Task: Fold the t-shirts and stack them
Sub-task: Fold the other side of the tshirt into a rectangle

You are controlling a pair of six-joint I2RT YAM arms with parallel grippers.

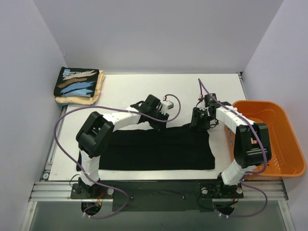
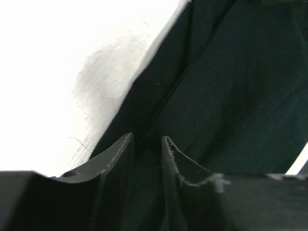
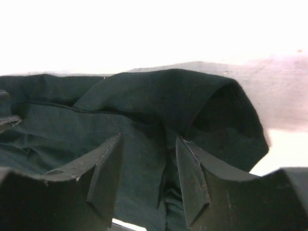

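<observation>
The plain black t-shirt [image 1: 159, 151] lies spread flat across the lower middle of the white table [image 1: 216, 91], long side running left to right. Both arms reach over to its upper edge. The left gripper [image 1: 158, 124] is down on that edge near the middle. In its wrist view the fingers [image 2: 120, 159] are drawn in to a narrow slot, and a dark fold of the shirt runs straight into it, but it is not yet pinched on the cloth. The right gripper [image 1: 198, 120] sits at the upper right corner of the shirt. Its fingers [image 3: 108, 168] stand a little further apart, with a bunched hump of black cloth lying loose between them and rising above the tips.

In the upper left corner of the table is a small folded stack, the black brush-stroke print shirt [image 1: 77, 82] on top of the cream shirt [image 1: 79, 99]. The orange basket [image 1: 276, 137] sits at the right edge, just beside the right arm.
</observation>
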